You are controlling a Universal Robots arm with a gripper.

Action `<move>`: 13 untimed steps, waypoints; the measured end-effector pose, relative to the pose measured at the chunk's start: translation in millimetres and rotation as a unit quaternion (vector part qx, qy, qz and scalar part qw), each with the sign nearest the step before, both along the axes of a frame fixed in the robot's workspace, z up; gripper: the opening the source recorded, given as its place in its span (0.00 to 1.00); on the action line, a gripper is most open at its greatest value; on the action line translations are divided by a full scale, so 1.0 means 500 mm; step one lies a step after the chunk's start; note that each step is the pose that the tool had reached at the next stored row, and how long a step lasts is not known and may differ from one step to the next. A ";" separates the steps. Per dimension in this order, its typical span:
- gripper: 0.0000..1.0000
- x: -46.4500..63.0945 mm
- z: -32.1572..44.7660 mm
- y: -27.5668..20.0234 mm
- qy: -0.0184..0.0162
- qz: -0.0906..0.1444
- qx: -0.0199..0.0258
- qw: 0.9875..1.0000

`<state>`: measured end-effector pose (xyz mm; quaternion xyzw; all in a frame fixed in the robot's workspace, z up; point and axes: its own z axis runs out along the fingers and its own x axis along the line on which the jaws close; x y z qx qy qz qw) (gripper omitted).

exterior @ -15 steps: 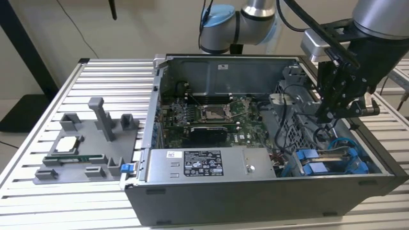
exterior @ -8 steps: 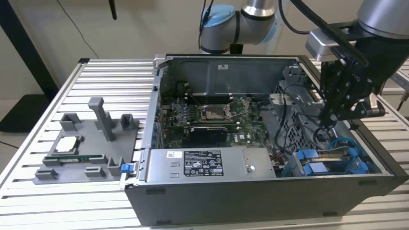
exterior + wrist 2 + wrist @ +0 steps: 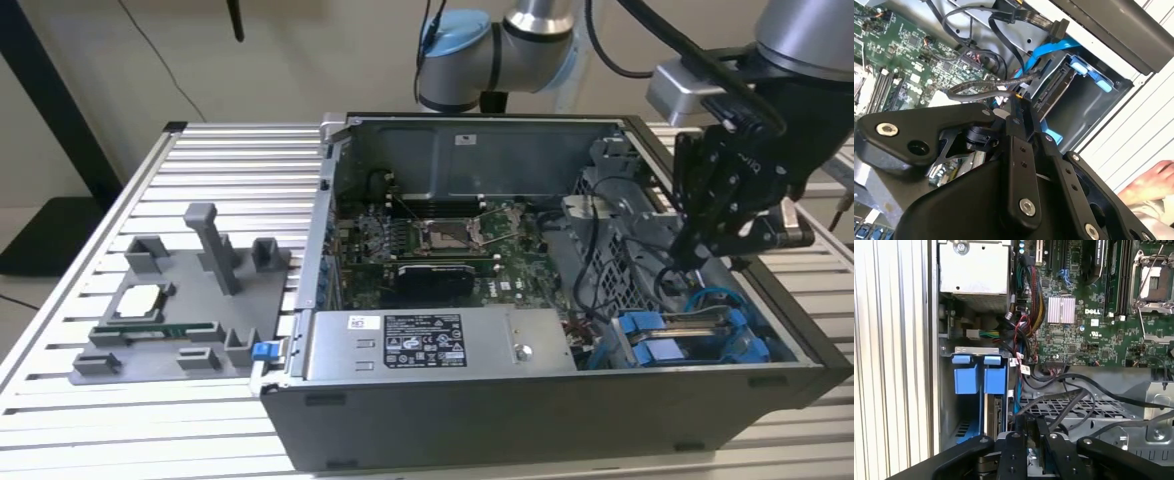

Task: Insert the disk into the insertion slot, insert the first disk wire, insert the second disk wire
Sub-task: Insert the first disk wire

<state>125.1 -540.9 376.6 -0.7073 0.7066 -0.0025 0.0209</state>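
Blue carrier frame holds disk (image 3: 997,416) — seated in insertion slot (image 3: 996,351) of grey drive cage (image 3: 1104,412), inside open computer case (image 3: 534,420) on slatted counter (image 3: 200,150). Gripper (image 3: 1031,426) just beside disk, fingers narrow, nearly together among black wires (image 3: 1064,376) — whether pinching one, cannot tell.

1. The arm (image 3: 487,50) comes in from the top of the exterior view, with its blue-capped joint bent toward the exterior view's right.
2. The wrist (image 3: 807,40) sits high at the exterior view's right and is angled downward.
3. The black gripper (image 3: 690,250) hangs below the wrist, pointing down and leaning slightly toward the exterior view's left.
4. In the first wrist view its fingers (image 3: 1017,440) stand side by side with a thin gap between them, seemingly closed.
5. In the second wrist view the link bars (image 3: 919,131) fold inward toward the tips.
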 end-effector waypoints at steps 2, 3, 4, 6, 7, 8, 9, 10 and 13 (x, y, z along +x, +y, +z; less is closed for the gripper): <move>0.00 0.003 -0.001 -0.0004 0.003 0.000 -0.004 1.000; 0.00 0.004 -0.001 -0.0005 0.004 0.000 -0.006 1.000; 0.00 0.005 -0.002 -0.0007 0.006 0.000 -0.009 1.000; 0.00 0.009 -0.002 -0.0008 0.008 0.000 -0.013 1.000; 0.00 0.010 -0.003 -0.0009 0.010 0.000 -0.015 1.000; 0.00 0.011 -0.003 -0.0009 0.011 0.000 -0.017 1.000; 0.00 0.012 -0.004 -0.0010 0.012 0.000 -0.018 1.000; 0.00 0.013 -0.004 -0.0010 0.013 0.000 -0.018 1.000; 0.00 0.013 -0.004 -0.0009 0.013 0.000 -0.018 1.000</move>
